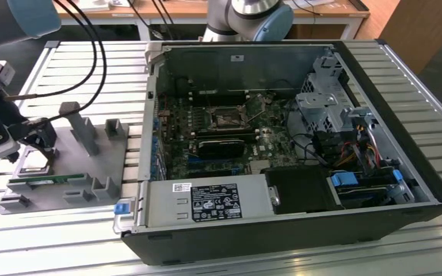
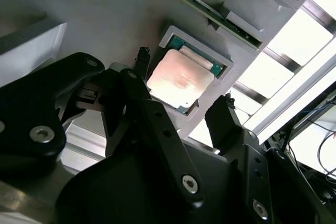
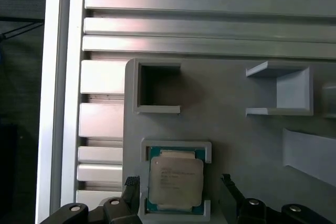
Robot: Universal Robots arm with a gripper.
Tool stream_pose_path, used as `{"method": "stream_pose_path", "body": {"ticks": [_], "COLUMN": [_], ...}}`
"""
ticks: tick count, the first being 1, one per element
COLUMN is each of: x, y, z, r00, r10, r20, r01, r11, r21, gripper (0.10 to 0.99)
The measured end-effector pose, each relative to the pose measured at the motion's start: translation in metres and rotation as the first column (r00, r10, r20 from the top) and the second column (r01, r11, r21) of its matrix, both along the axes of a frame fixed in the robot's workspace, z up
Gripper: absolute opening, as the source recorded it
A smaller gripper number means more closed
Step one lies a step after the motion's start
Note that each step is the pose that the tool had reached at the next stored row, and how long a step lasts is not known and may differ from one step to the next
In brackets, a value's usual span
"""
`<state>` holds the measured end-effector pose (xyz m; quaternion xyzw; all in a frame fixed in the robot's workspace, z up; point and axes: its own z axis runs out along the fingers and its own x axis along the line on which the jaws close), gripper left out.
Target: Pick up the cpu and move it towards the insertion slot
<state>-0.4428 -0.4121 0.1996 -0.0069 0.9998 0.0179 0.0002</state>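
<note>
Near the counter's edge at the exterior view's left, the pincer hangs with its fingers apart, one on each side of the cpu. As far as both wrist views show, neither finger touches it. The cpu lies flat in a framed pocket along an edge of the grey holder, beside the green memory stick. My worry is an off-centre close: a fingertip could catch the pocket's raised frame or pinch only the thin rim, tilting or dropping the chip. Further right, inside the open computer case, the insertion slot sits among crowded parts, well apart from the cpu.
</note>
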Motion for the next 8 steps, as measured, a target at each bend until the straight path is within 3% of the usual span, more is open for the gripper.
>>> {"method": "stream_pose_path", "body": {"ticks": [8], "x": [-0.0011], "y": [0.0000], "z": [-0.0054], "r00": [1.0000], "r10": [-0.003], "r20": [0.0002], "r01": [0.003], "r11": [1.0000], "r21": [0.000], "gripper": [0.706]}}
